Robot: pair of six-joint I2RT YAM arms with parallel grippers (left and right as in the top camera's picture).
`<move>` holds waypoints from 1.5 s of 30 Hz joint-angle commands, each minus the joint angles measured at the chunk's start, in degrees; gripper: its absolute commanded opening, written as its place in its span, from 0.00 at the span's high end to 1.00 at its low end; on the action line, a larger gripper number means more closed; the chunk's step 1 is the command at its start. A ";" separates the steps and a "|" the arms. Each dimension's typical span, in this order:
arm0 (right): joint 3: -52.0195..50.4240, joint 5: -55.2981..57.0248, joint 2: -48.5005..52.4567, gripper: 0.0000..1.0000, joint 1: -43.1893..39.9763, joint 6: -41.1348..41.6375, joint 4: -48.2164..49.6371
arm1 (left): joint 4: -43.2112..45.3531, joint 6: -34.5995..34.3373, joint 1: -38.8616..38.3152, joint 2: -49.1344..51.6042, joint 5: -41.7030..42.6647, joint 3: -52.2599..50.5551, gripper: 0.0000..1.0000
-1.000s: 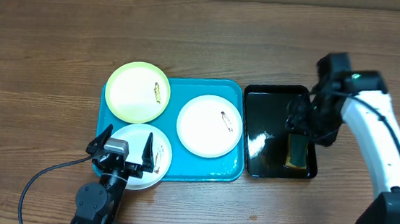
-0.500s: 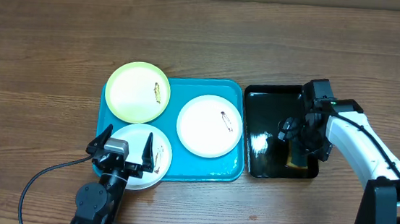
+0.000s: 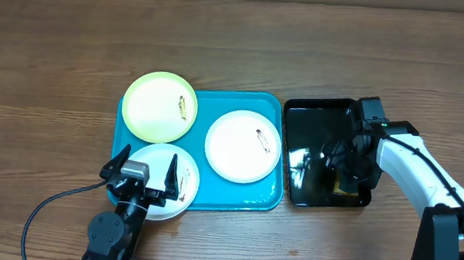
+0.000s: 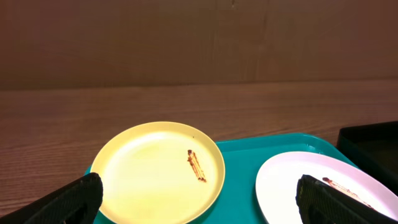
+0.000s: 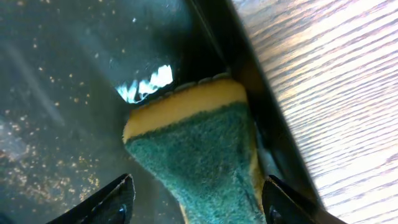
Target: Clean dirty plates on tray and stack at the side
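Now my right arm has swung in from the desk's (image 3: 54,47) right edge and come down low over the near right corner of the black tray (image 3: 317,121). That puts my right gripper (image 5: 196,199) astride the sponge (image 5: 193,143). Its fingers stand apart, one on each side of the green scouring face. A dark gap shows on one side, so I judge the sponge not yet pinched. Until it is, no wiping can start.

Nothing has shifted on the turquoise tray (image 3: 209,197) in that time. The yellow-green plate (image 3: 160,107) sits on its far left corner, overhanging the rim. One white plate (image 3: 243,146) lies toward its right edge. The other white plate (image 3: 184,195) is at the near left corner, jutting over the near rim. All three still carry dark smears, and none is stacked at the side.

My left gripper (image 3: 144,174) hangs over that near white plate, spread wide and holding nothing.

Room is tight for the right hand. The sponge lies hard against the black tray's raised wall, so one finger must slip between sponge and rim. The two trays sit just beside each other, with only a thin strip of desk between. Bare desk lies open along the far edge and the left edge, so a stack would fit there.
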 commanded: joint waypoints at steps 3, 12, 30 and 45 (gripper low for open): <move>0.09 -3.48 0.00 0.34 0.22 -0.39 -0.26 | 0.11 0.81 -0.20 -0.39 -0.13 -0.20 0.00; 16.17 -3.43 -1.42 0.35 0.00 -5.03 -13.38 | 0.11 0.81 -0.20 -0.39 -0.13 -0.20 0.00; 6.05 -1.09 -1.18 0.47 -10.56 2.23 -6.97 | 0.11 0.81 -0.20 -0.39 -0.13 -0.20 0.00; 5.01 -1.53 -1.18 0.62 -10.49 1.75 -8.48 | 0.11 0.81 -0.20 -0.39 -0.13 -0.20 0.00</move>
